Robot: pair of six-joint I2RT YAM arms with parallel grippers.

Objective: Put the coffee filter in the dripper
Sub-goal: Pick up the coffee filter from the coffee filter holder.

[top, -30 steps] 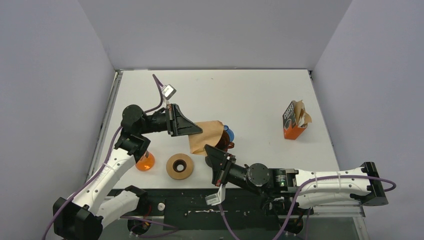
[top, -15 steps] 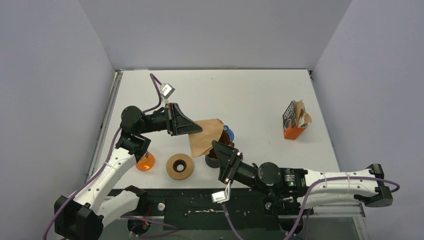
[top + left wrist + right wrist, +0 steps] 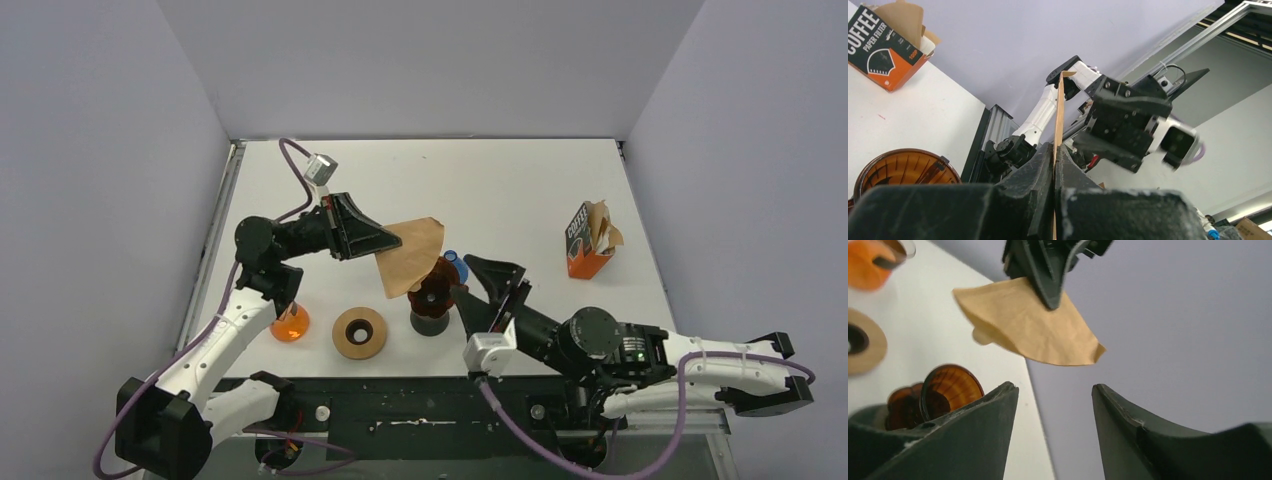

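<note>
White matte table (image 3: 520, 190). We log the right gripper (image 3: 497, 283) first: black jaws spread wide, nothing between them, tilted up just beside the dripper (image 3: 436, 284). Then the left gripper (image 3: 396, 241): jaws pressed together on one edge of the coffee filter (image 3: 412, 258), held in the air over the dripper. Filter is tan paper, a flat fan, thin as a line in the left wrist view. Dripper is an amber translucent cone, ribbed inside, on a dark base (image 3: 430, 322). We also note an orange carton (image 3: 585, 245), a flat wooden ring (image 3: 359, 332), a small orange flask (image 3: 290, 323).
</note>
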